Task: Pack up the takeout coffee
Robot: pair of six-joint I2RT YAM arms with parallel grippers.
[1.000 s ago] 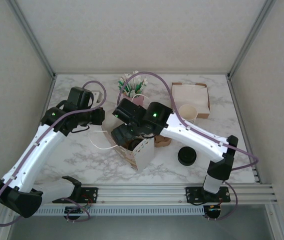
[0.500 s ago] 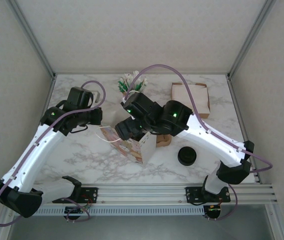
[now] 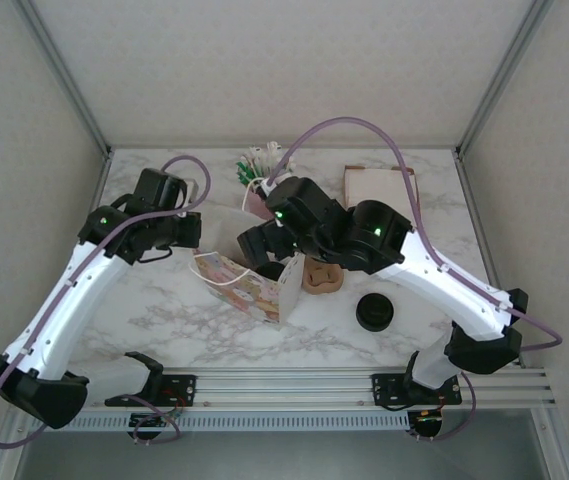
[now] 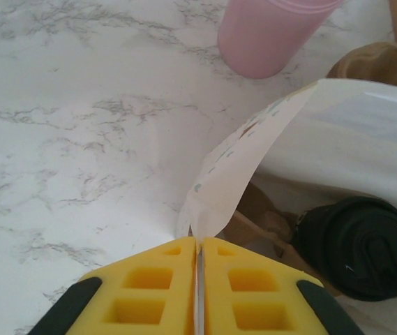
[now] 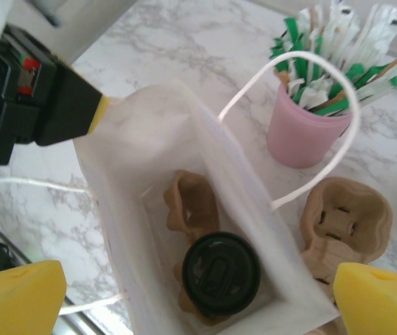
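left pincer: clamped tight on the top edge of the paper bag, pulling that side out so the mouth gapes

right pincer: fingers spread wide with nothing in them, hanging right over the bag's opening

takeout coffee: down inside the bag, upright, black lid on, sitting in a slot of the cardboard carrier at the bottom

bag itself: stands on the marble desk, its white handle loops flopping outward

around it: pink cup full of stirrers and packets just beside the bag, a spare carrier on the desk next to that, and a loose black lid nearer the right arm's base

done so far: honestly looks like the main bit is sorted, since the cup is in the bag and looks like it's seated okay

what's left: my guess is the right arm backs up out of the way and the left one lets go of the rim without tipping the bag. Can't tell whether anything else is meant to go in.
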